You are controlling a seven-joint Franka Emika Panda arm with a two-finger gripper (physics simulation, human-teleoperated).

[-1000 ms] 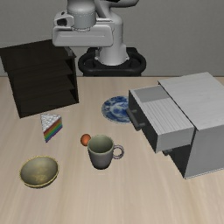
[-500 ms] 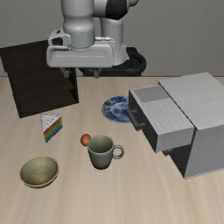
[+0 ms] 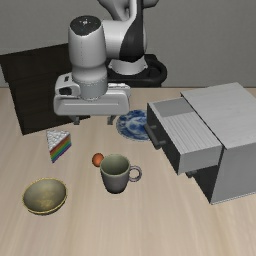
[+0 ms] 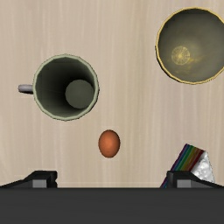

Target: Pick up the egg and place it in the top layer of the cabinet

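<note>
While the jaws hang wide apart above the desk (image 3: 160, 225), clamping nothing, the egg (image 4: 108, 143) lies bare on it, beneath them, on their midline. Mug (image 4: 66, 87) just beside egg; striped wedge (image 4: 194, 162) near; bowl (image 4: 192, 45) well apart. Cabinet (image 3: 225, 130) at the exterior view's right.

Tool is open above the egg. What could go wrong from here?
1. The egg lies close beside the mug; a finger of the open tool may clip the mug's rim when descending.
2. The egg is round and loose on the table; an off-centre squeeze could roll it toward the striped wedge.
3. The cabinet's pulled-out top drawer lies beyond the mug; a low carry might strike the mug.
</note>
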